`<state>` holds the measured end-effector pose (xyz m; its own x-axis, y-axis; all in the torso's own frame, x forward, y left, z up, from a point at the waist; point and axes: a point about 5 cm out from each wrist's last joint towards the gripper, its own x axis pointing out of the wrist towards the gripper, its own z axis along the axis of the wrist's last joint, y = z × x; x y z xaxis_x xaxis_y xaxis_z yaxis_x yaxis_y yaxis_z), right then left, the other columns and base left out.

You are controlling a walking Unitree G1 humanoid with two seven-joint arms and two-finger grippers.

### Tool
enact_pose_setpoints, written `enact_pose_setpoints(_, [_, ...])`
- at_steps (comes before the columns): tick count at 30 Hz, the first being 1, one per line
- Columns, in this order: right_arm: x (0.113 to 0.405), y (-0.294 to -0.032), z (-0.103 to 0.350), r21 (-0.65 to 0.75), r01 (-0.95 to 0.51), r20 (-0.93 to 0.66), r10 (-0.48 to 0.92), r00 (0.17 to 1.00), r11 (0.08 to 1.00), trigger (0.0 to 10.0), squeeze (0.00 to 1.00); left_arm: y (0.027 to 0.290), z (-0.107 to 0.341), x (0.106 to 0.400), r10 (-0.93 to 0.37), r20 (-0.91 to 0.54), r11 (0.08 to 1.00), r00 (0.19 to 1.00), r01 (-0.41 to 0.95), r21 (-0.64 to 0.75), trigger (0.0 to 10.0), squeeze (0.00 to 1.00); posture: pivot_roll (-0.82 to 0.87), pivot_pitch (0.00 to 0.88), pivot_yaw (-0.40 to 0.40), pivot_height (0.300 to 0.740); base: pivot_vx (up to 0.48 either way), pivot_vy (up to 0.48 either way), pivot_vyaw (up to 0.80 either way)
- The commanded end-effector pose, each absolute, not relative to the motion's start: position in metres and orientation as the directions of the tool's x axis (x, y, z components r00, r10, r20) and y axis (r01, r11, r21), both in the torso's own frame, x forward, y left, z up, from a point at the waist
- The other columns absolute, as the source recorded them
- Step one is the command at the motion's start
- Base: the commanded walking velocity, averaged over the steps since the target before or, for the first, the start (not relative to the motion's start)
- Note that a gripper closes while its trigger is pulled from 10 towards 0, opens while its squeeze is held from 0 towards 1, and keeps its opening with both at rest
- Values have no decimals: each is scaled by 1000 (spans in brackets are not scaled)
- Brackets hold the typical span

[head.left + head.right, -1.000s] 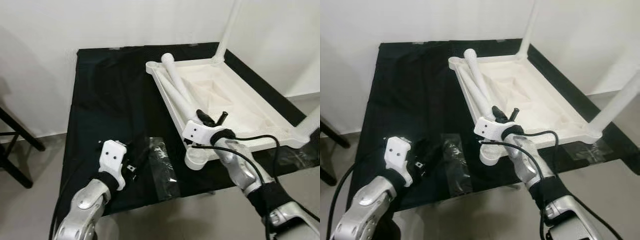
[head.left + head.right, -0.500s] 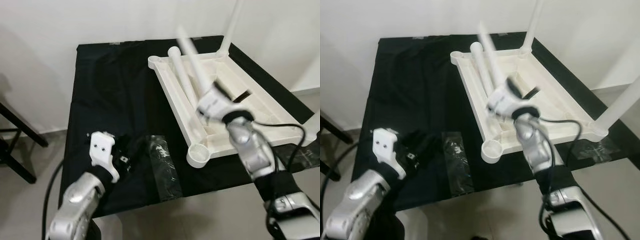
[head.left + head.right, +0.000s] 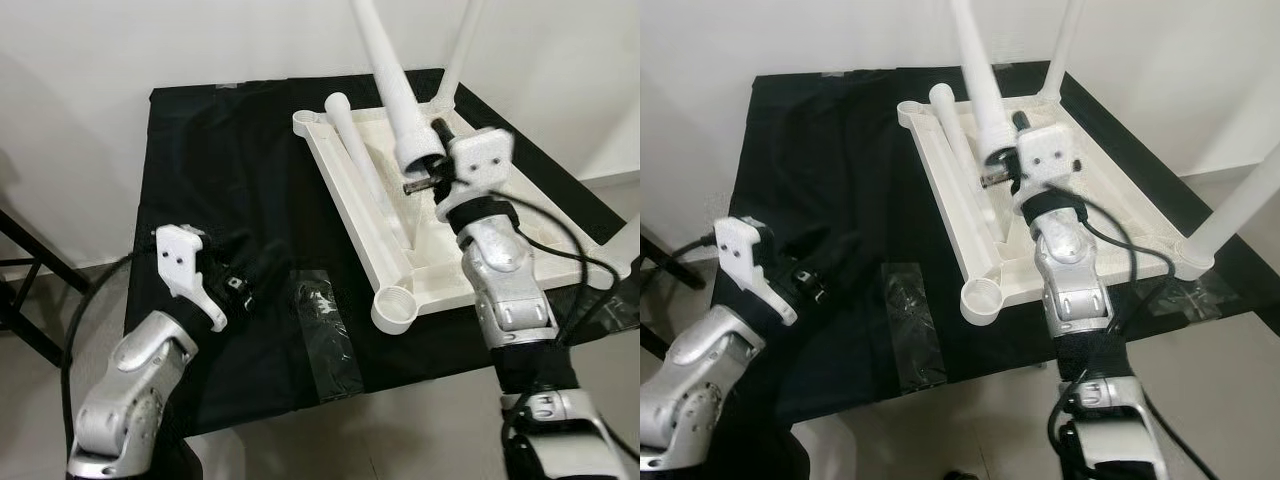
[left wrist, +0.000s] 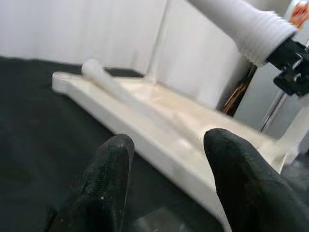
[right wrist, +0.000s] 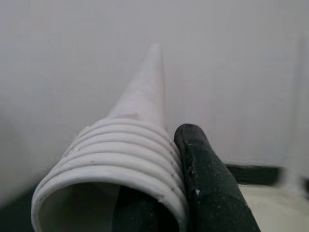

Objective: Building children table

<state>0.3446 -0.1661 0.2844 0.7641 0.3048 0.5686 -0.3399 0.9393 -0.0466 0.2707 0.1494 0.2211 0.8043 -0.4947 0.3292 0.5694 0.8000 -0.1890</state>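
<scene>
Gripping the leg (image 3: 393,80) near its threaded end, the right claw (image 3: 428,178) holds it at a slant — the empty socket (image 3: 394,309) lies nearer the robot, below; left claw (image 4: 166,179) apart, idle.

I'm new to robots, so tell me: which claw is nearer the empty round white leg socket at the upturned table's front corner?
Right. The right claw, gripping a white plastic table leg, hovers just beyond the socket. The left claw sits farther off, over the black cloth.

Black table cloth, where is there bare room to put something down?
Bare black cloth lies between the wall and the left gripper, left of the upturned tabletop. The right half is crowded: tabletop, loose leg, right gripper holding another leg.
</scene>
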Motion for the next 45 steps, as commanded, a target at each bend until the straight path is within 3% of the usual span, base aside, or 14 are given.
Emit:
enact_pose_setpoints(1, [332,-178,298,42,-525,648,377,662,850,10000,0,150,234,267,-547,381,711,745,654,-258,10000,98,84,152,-51,740,0,0,0])
enact_pose_setpoints(2, [327,-180,299,49,-608,665,428,612,792,10000,0,150,240,265,-562,418,652,714,693,-308,10000,1000,82,152,-50,740,0,0,0])
enact_pose_setpoints(3, [327,-180,299,49,-608,665,428,612,792,10000,0,150,240,265,-562,418,652,714,693,-308,10000,1000,82,152,-50,740,0,0,0])
enact_pose_setpoints(7, [308,-186,293,14,-801,669,590,452,598,10000,0,152,269,258,-570,587,415,574,819,-397,10000,1000,83,153,-49,740,0,0,0])
enact_pose_setpoints(12, [296,-181,280,-34,-882,612,707,354,470,10000,0,153,286,253,-543,681,270,492,869,-414,10000,1000,85,152,-47,740,0,0,0])
enact_pose_setpoints(25, [281,-158,263,-71,-950,507,831,229,305,10000,0,162,294,261,-453,723,232,521,852,-469,10000,1000,82,150,-53,740,0,0,0])
enact_pose_setpoints(26, [276,-154,258,-81,-964,468,863,189,255,10000,0,167,295,265,-432,720,233,543,838,-493,10000,67,81,149,-53,740,0,0,0])
enact_pose_setpoints(27, [273,-151,254,-80,-972,441,882,165,222,10000,0,171,296,267,-408,724,220,556,830,-513,10000,0,82,147,-55,740,0,0,0])
enact_pose_setpoints(33, [269,-146,245,-77,-982,389,912,128,170,10000,0,179,302,267,-379,752,174,540,839,-515,10000,0,81,143,-58,740,0,0,0])
enact_pose_setpoints(34, [268,-145,243,-75,-983,386,914,126,167,10000,0,180,304,266,-368,762,160,533,844,-512,9373,0,81,143,-58,740,0,0,0])
enact_pose_setpoints(35, [268,-144,242,-72,-984,379,917,122,160,10000,0,183,306,267,-351,771,145,531,844,-516,3765,0,83,141,-58,740,0,0,0])
enact_pose_setpoints(36, [267,-143,240,-70,-985,374,920,120,157,10000,0,184,307,267,-340,778,133,529,845,-517,627,0,82,141,-59,740,0,0,0])
enact_pose_setpoints(38, [267,-142,239,-69,-985,370,921,120,156,10000,0,185,308,266,-335,782,126,525,848,-515,0,0,82,141,-58,740,0,0,0])
enact_pose_setpoints(45, [267,-138,235,-66,-985,352,928,124,157,10000,0,187,312,261,-310,811,63,497,862,-504,0,0,85,144,-58,740,0,0,0])
